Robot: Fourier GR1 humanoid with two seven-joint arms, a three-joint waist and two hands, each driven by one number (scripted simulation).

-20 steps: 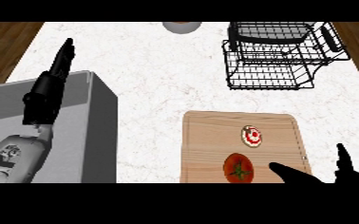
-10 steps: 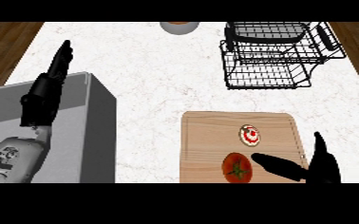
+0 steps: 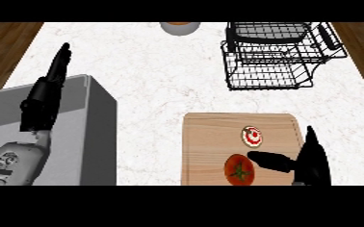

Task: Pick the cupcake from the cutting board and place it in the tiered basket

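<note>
The right hand (image 3: 309, 161) is cut off by the lower edge of the view, so its palm and forearm are not seen. Beside it, the lower part of the tomato (image 3: 240, 170) and the near end of the cutting board (image 3: 210, 146) are cut off too. Far beyond the board, only part of a bowl (image 3: 178, 27) is seen at the top edge.

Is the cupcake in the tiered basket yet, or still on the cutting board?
Still on the board: the cupcake sits on the cutting board, apart from the tiered basket.
</note>
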